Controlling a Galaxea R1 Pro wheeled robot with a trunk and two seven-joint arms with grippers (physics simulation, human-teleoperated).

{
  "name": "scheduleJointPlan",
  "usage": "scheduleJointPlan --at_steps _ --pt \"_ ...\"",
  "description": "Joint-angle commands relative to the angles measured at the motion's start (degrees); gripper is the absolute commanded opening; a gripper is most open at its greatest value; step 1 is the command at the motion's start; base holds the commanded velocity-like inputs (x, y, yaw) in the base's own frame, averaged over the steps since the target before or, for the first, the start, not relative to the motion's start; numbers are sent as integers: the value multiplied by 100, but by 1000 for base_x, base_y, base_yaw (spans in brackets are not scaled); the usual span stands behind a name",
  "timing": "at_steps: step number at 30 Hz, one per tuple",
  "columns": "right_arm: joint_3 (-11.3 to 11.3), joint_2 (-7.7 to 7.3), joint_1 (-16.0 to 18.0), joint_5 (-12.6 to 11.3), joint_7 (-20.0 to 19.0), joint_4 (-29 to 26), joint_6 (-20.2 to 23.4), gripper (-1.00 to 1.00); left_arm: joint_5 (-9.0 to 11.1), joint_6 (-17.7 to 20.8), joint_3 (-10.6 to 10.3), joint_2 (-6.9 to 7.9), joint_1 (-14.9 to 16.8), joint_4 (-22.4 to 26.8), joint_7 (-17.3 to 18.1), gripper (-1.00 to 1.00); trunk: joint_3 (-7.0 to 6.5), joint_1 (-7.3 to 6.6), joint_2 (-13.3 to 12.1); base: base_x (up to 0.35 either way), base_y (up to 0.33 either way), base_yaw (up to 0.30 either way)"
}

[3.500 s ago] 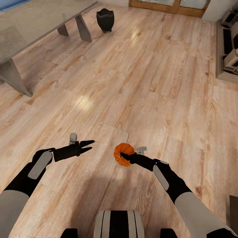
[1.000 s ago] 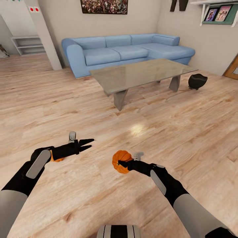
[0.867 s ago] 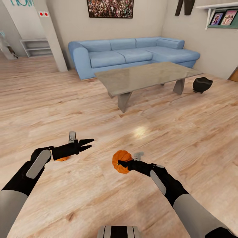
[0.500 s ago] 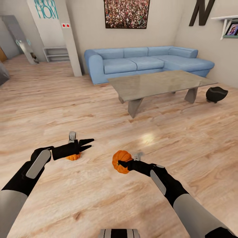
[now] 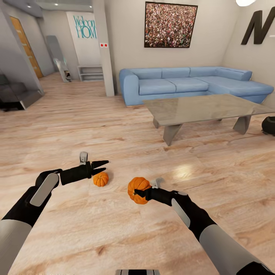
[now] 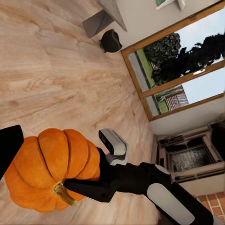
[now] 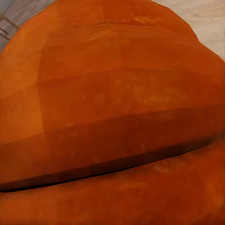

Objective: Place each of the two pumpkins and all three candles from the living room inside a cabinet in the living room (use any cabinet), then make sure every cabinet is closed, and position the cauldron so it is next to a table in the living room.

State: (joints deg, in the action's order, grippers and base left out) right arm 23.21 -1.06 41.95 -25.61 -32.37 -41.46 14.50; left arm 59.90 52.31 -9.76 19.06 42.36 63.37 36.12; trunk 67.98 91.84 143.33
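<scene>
Left gripper: your jaws stand apart and hold nothing, tips pointing toward the right arm

Loose pumpkin: on the floor just beneath and a little past your left fingertips, sitting upright; being round, it has no long axis to line up with, so any approach angle will do

Nearer arm: the left by far; the right one is well apart from it and already loaded

Held pumpkin: clamped in your right gripper, jaws closed on its flank; in the left wrist view it shows in the grip of the right jaws with its stem turned down and sideways

Right wrist view: orange ribbed skin pressed up against the lens, so I can't judge grip depth from there

Table: far ahead and to the right of both jaws

Cauldron: beyond the table's far leg, at the right edge, near the table but not touching it

Cabinet: I can't place it from here, so you'll need to turn before you can stow anything

Likely next move: keep turning the body to the left, with the arms held still
</scene>
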Motion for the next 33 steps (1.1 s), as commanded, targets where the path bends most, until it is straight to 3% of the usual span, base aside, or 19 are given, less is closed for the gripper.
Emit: scheduleJointPlan --at_steps 1,7,10,16,33 --pt "-1 0 -1 -12 2 -2 1 -100 -4 -1 0 0 -1 0 0 100 -26 -2 -2 0 0 289" --pt "18 0 1 -14 0 -3 6 -100 -4 -1 -4 -5 -2 0 0 100 -166 -27 -29 0 0 166" --pt "193 0 5 -7 -2 -6 5 -100 -4 -1 -5 -4 -1 0 0 100 -220 -93 -149 0 0 13" --pt "313 0 0 -5 0 -6 4 -100 -4 -3 -4 1 -4 -27 0 100 -220 -93 -149 0 0 123" --pt "333 9 -3 -18 88 -3 0 -100 4 -37 -8 -25 -8 -97 0 100 -220 -93 -149 0 0 276"
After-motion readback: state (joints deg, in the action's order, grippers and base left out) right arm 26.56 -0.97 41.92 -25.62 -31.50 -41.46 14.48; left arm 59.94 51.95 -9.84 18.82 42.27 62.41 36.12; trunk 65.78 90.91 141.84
